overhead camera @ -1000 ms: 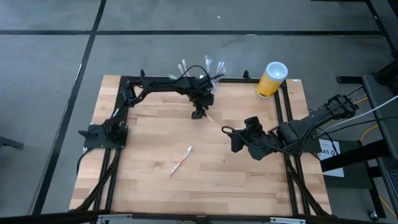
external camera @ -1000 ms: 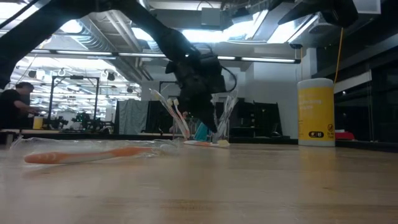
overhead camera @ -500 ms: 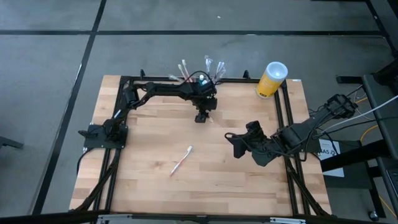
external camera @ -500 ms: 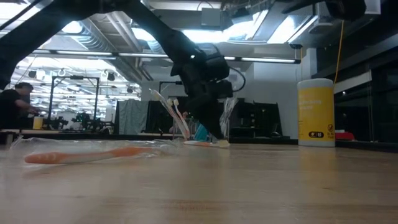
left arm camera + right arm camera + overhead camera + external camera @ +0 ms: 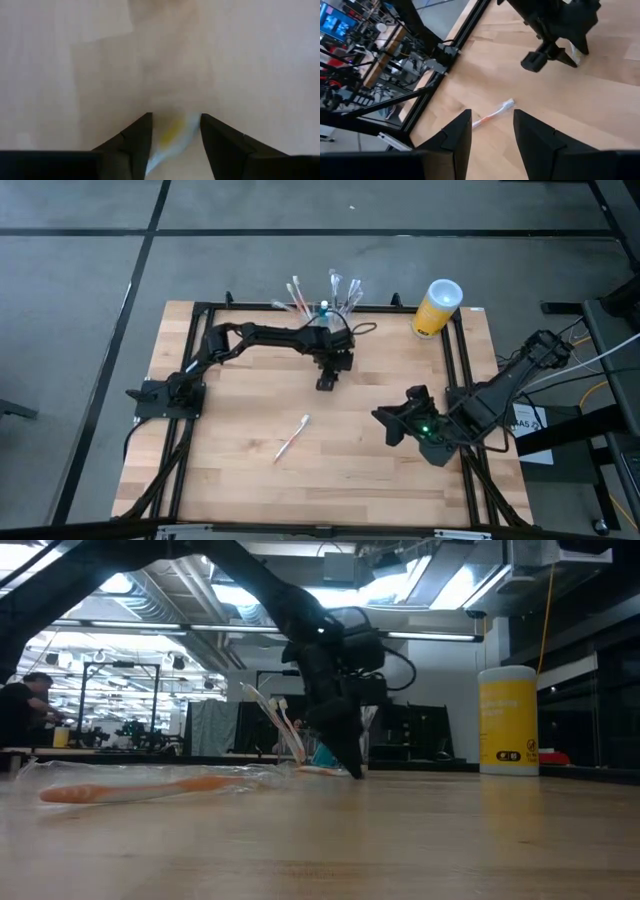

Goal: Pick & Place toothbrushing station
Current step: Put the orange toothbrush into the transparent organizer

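Note:
The toothbrushing station (image 5: pixel 325 307), a small see-through holder with several wrapped toothbrushes sticking up out of it, stands at the table's far edge; the low view shows it (image 5: pixel 300 745) behind my left arm. My left gripper (image 5: pixel 326 383) points down at the table just in front of it. It is open, its fingers on either side of a small clear-wrapped piece with a yellow part (image 5: pixel 172 134) lying on the wood. My right gripper (image 5: pixel 388 428) is open and empty over the table's right half. My left gripper's fingers (image 5: pixel 142 137) stand on either side of the wrapped piece (image 5: pixel 172 134), coming from above and pointing down. The piece lies flat on the table. I cannot tell whether the fingers touch it.
A wrapped orange toothbrush (image 5: pixel 292 437) lies on the wood near the table's middle, and shows in the low view (image 5: pixel 150 788) and the right wrist view (image 5: pixel 495 114). A yellow cylinder with a white top (image 5: pixel 437 307) stands at the far right corner.
My left gripper has gone a little toward the table's near edge and right, and down until its fingertips are at the table over the wrapped piece. My right gripper has drawn back toward the table's near right.

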Available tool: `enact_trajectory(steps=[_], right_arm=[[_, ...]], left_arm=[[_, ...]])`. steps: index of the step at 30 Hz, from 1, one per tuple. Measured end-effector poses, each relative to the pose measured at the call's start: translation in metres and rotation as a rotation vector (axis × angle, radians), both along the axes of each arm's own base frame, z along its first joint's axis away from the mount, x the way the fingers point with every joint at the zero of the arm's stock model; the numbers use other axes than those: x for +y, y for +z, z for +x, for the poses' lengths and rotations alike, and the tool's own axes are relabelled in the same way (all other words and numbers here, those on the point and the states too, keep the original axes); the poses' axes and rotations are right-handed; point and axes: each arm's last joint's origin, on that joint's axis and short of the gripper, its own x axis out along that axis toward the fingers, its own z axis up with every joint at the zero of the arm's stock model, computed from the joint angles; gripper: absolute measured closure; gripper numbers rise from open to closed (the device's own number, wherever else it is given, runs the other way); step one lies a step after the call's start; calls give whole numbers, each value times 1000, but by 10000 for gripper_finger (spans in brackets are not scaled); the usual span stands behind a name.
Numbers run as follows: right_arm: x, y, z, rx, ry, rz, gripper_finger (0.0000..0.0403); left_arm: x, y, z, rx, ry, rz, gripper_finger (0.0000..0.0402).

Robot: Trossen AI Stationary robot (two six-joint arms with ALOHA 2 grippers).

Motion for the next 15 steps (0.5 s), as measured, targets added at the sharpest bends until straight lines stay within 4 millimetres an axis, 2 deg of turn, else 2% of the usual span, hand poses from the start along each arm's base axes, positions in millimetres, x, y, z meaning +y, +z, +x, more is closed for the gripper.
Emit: enact_trajectory(steps=[3,8,10,15], right_arm=[[5,1,-4,-22,-1,1,255],[11,1,-10,-57,-11,-11,255],[13,2,-12,-65,-10,-15,255],[17,2,-16,-88,-11,-31,255]], left_arm=[[-11,2,3,-5,17,-16,277],[-16,1,4,12,120,-90,385],[-16,1,4,15,146,-113,396],[-21,17,3,-23,172,-158,400]])
